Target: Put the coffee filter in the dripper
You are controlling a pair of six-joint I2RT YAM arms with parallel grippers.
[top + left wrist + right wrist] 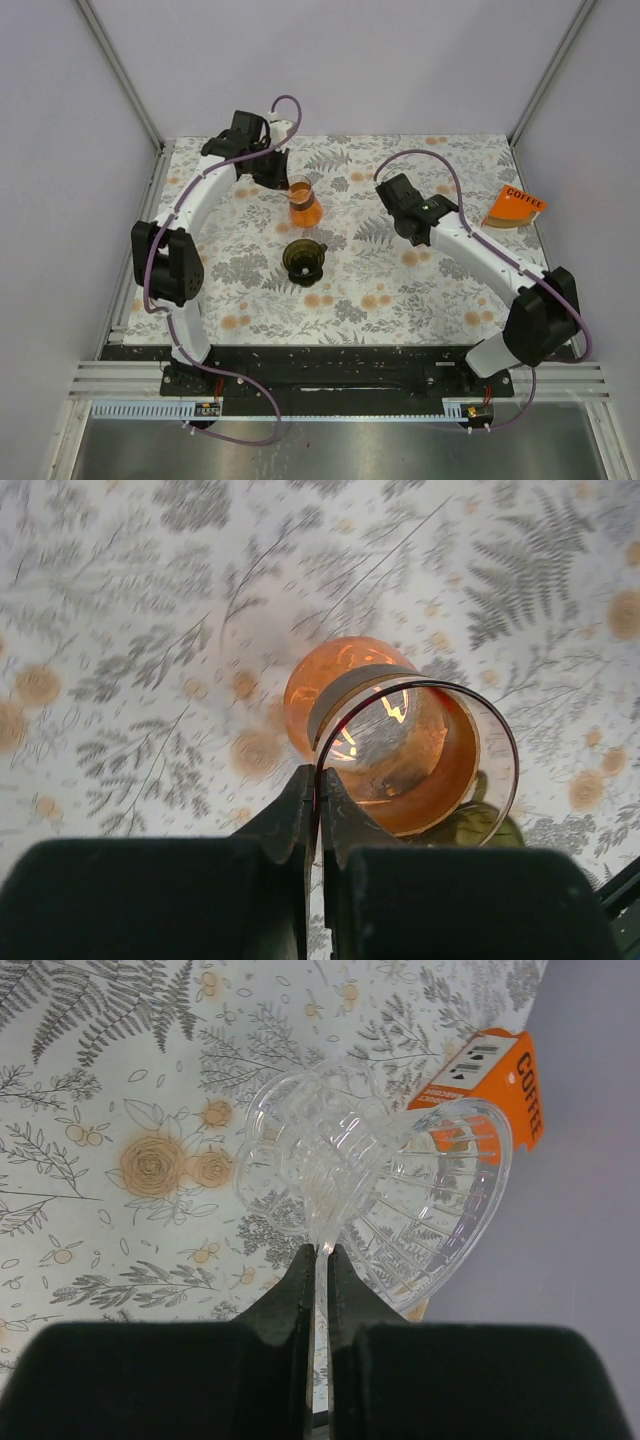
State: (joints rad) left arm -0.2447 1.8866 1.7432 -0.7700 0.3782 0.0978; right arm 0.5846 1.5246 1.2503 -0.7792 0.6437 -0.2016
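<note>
Your right wrist view shows what the overhead misses: the right end effector (318, 1250) pinches a clear ribbed dripper (400, 1180) by its edge, near the orange COFFEE pack (495, 1075). Your left end effector (318, 775) clamps the rim of an orange-tinted glass (400, 750) over the floral counter (420, 300), pale walls (60, 150) around.

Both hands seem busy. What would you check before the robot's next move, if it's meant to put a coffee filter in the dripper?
1. Grip of the left hand on the rim of the glass: ok.
2. Grip of the right hand on the clear dripper: ok.
3. Is the clear dripper upright, ready for a filter: ok, it is held about upright.
4. Location of the paper filter: cannot tell, none plainly visible.
5. Is the orange COFFEE box away from both arms: ok.
</note>
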